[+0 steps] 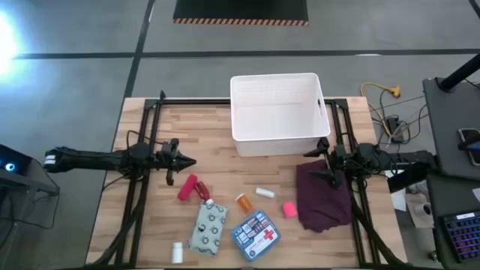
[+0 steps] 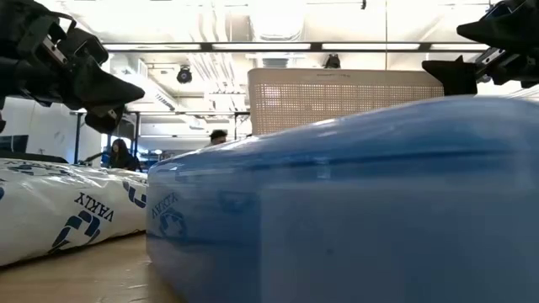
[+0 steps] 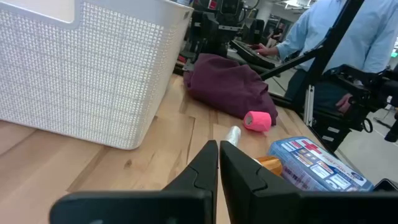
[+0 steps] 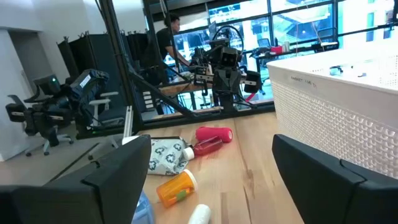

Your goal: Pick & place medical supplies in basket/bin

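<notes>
The white bin [image 1: 274, 112] stands at the table's far middle. In front of it lie the red tube [image 1: 189, 187], the dotted pouch [image 1: 208, 227], the blue first-aid box [image 1: 255, 234], the orange pill bottle [image 1: 244, 202], a small white bottle [image 1: 264, 193], the pink block [image 1: 289, 209] and another white bottle [image 1: 177, 252]. My left gripper [image 1: 190, 160] hangs shut above the table, just beyond the red tube. My right gripper [image 1: 319, 163] is open by the bin's near right corner, over the maroon cloth's [image 1: 322, 195] far edge.
The low view is filled by the blue box [image 2: 354, 202], with the pouch [image 2: 67, 219] to its left and the bin [image 2: 345, 97] behind. Dark frame rails run along both table sides. People and desks show in the room beyond the table.
</notes>
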Tool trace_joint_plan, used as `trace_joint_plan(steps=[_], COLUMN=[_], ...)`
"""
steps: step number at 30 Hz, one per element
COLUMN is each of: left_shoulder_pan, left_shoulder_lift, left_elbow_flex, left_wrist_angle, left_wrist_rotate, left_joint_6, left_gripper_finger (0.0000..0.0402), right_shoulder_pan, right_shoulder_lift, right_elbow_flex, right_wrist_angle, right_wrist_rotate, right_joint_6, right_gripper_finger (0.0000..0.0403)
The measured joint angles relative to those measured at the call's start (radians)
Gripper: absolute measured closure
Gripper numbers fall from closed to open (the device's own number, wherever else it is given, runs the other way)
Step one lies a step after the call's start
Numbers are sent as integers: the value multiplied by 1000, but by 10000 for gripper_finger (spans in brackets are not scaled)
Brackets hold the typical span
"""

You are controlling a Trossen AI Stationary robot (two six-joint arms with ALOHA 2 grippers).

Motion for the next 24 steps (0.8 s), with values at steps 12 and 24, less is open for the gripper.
trace_joint_plan(steps=[12,24], left_shoulder_pan=[0,0], left_shoulder_lift=[0,0], left_elbow_flex=[0,0], left_wrist_angle=[0,0], left_wrist_rotate=[0,0], left_joint_6=[0,0], left_gripper_finger=[402,402], right_shoulder_pan=[0,0], right_shoulder_lift=[0,0], right_elbow_flex=[0,0], right_wrist_angle=[0,0], right_wrist_rotate=[0,0], right_joint_6=[0,0], right_gripper_finger=[85,77])
